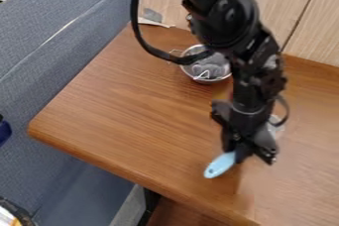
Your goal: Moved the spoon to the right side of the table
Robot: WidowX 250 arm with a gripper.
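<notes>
The black gripper [248, 156] hangs low over the front right part of the wooden table [132, 116], pointing down. A light blue spoon [220, 164] shows its rounded handle end, with a small hole, just left of the fingertips. The middle of the spoon is hidden behind the gripper. Its handle meets the gripper at the fingers, which look closed around it.
A metal strainer bowl [209, 66] with wire handles stands toward the back, left of the arm. The spoon's pale head shows behind the gripper on the right. A blue-grey sofa [59, 36] borders the table's left edge, and a wood-panelled wall [305, 22] rises behind.
</notes>
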